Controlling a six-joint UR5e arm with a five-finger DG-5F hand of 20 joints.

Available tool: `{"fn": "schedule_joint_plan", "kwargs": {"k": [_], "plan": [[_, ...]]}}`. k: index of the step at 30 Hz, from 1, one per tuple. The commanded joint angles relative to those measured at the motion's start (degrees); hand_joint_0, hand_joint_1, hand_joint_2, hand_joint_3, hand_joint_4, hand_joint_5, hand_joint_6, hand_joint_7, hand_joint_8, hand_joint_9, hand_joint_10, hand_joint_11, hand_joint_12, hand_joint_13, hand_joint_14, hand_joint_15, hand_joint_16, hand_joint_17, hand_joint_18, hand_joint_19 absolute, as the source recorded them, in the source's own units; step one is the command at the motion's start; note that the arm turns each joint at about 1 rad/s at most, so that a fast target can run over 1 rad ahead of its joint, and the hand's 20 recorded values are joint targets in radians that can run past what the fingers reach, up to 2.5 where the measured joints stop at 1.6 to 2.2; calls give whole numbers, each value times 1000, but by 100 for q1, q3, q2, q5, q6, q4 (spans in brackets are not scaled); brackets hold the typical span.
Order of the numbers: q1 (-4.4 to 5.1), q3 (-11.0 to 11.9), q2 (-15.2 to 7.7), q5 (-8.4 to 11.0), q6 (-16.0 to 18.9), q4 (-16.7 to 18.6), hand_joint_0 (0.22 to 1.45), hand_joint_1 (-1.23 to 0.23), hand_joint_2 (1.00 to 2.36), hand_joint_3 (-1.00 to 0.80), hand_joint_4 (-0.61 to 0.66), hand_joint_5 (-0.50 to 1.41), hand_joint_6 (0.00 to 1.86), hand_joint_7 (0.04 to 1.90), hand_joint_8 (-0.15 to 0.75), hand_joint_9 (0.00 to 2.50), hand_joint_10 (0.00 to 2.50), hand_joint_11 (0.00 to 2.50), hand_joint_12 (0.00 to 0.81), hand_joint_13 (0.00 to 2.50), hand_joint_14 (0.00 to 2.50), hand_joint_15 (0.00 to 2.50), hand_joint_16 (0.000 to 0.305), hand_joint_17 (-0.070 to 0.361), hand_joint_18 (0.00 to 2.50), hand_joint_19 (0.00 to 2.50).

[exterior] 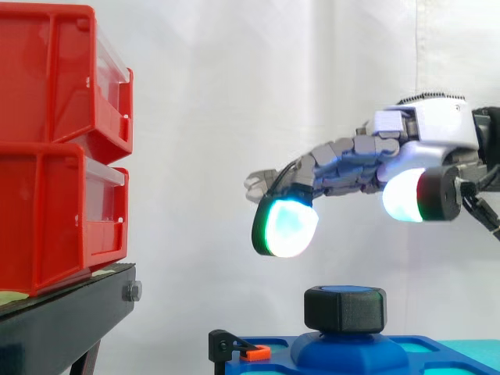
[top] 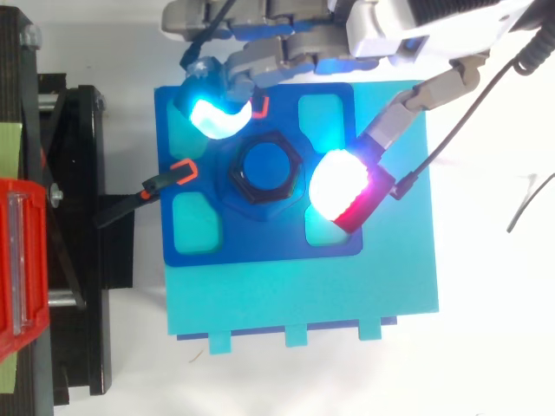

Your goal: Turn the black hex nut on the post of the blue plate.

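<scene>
Red bins [exterior: 55, 148], stacked two high with clear drawer fronts, fill the near left of the side view. They sit on a black stand [exterior: 62, 312] before a white curtain [exterior: 234, 78].

To their right and lower down lies the blue plate [top: 260, 247], resting on a turquoise base [top: 347, 295]. At the middle of the plate a raised mound carries the post [top: 266, 165], whose blue top shows through the black hex nut [exterior: 344, 308] seated on it. The nut stands upright and nothing touches it.

A small black clamp with an orange tab [top: 152, 186] grips the plate's left edge, between the plate and the stand. It is close to the nut's left side.

Reaching in from the right, the robot hand [exterior: 422, 129] hangs above the nut with open air between them. Its fingers are loosely spread and only gently bent, and they hold nothing. One glowing fingertip pad [exterior: 287, 226], cyan-white with a green rim, hangs above and left of the nut. The thumb pad [exterior: 406, 195], white with a red edge, sits higher and to the right. From above, these two pads fall on either side of the nut, the cyan one over the plate's far left corner.
</scene>
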Motion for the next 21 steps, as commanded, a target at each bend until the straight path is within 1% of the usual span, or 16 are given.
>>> {"fn": "schedule_joint_plan", "kwargs": {"k": [1,4,5,6,7,9,10,11,16,17,21], "plan": [[54,108,3,32,12,-159,457,-429,1000,-500,223,-213,504,852,254,208,0,0,358,9,0,0,52,118,4,364],[124,99,3,102,12,-159,459,-455,1000,-500,221,-214,504,855,253,208,0,0,358,8,0,0,52,117,1,357],[124,99,3,102,12,-159,461,-486,1000,-500,219,-214,504,850,252,207,0,0,357,6,0,0,52,117,0,365],[159,99,3,146,12,-186,466,-509,1000,-500,216,-214,504,852,249,207,0,0,354,0,0,0,52,116,0,350],[159,99,3,146,12,-186,465,-531,1000,-500,214,-214,503,855,248,205,0,0,355,0,0,0,52,117,0,348],[238,99,3,243,12,-194,468,-574,1000,-500,212,-214,504,852,243,199,0,0,353,0,0,0,51,115,0,346],[247,99,-6,252,21,-203,469,-585,1000,-500,210,-215,503,852,242,198,0,0,354,0,0,0,51,115,0,350],[308,99,-6,269,21,-230,471,-603,1000,-500,203,-216,503,850,239,193,0,0,353,0,0,0,51,114,0,350],[396,99,-6,357,21,-247,482,-689,1000,-500,193,-220,504,853,223,163,0,0,345,0,0,0,50,112,0,348],[423,81,-6,383,21,-247,488,-708,1000,-500,192,-221,503,853,220,153,0,0,342,0,0,0,49,111,0,349],[475,-15,-6,471,38,-194,505,-762,1000,-500,175,-235,503,845,213,103,0,0,337,0,0,0,48,108,0,340]]}}
